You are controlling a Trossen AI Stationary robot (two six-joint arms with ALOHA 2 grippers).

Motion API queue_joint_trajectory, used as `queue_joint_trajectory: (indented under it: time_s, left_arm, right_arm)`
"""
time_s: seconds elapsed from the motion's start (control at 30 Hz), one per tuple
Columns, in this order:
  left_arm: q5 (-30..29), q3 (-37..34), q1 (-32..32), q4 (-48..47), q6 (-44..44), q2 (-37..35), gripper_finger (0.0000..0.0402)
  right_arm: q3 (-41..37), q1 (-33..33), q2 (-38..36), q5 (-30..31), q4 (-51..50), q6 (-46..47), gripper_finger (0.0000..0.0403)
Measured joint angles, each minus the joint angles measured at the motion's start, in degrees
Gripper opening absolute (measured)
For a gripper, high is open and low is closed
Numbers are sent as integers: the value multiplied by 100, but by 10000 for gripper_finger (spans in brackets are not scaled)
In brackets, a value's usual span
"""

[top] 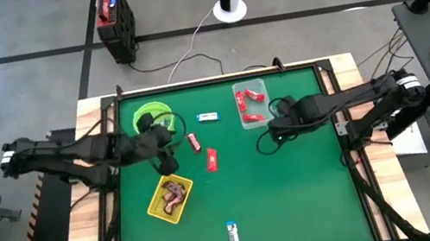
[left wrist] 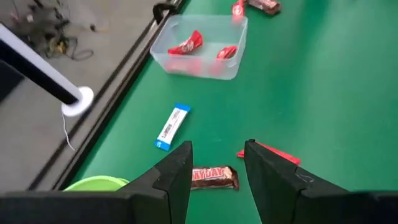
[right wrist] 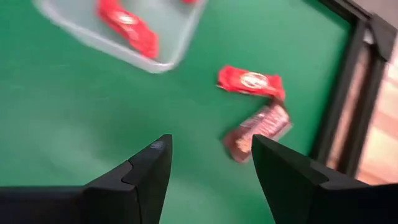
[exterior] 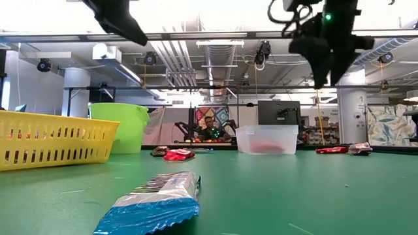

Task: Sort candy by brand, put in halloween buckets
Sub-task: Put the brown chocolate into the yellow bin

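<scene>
Green table [top: 297, 194] in an open workshop; both grippers [left wrist: 216, 168] [right wrist: 211, 162] parted, holding nothing

Bench [top: 299, 203]: green top, dark frame.
Green bucket [top: 144, 115]: at 10 o'clock, partly under the left arm.
Yellow basket [top: 156, 207]: at 8 o'clock, brown bars inside.
Clear tub [top: 241, 106]: at 1 o'clock, red bars inside.
Left tool [top: 167, 159]: between bucket and basket.
Right tool [top: 264, 142]: just below the tub.
Loose candy: blue bar [top: 207, 117] at 12, brown bar [top: 195, 142] and red bar [top: 212, 159] near centre, blue bar [top: 233, 235] at 6.
</scene>
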Motion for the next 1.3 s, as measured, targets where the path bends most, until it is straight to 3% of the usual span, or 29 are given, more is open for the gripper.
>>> queue_joint_trajectory:
  time_s: [0.17, 0.37, 0.6, 0.8, 1.3]
  left_arm:
    - [-337, 0, -440, 0, -11, 3, 130]
    - [-433, 0, -485, -13, 69, 7, 130]
    - [-435, 0, -485, -12, 142, 9, 130]
    - [-437, 0, -485, -2, 162, 26, 130]
    - [-475, 0, -483, 48, 160, 26, 130]
  right_arm:
    - [-518, -428, -282, -235, -36, 207, 215]
    - [-1489, -1171, -433, -732, 674, 408, 215]
    - [-2207, -1865, -348, -907, 1072, 649, 215]
    - [-2599, -2104, -340, -893, 2000, 513, 215]
    - [-3411, -2296, -243, -914, 3128, 564, 203]
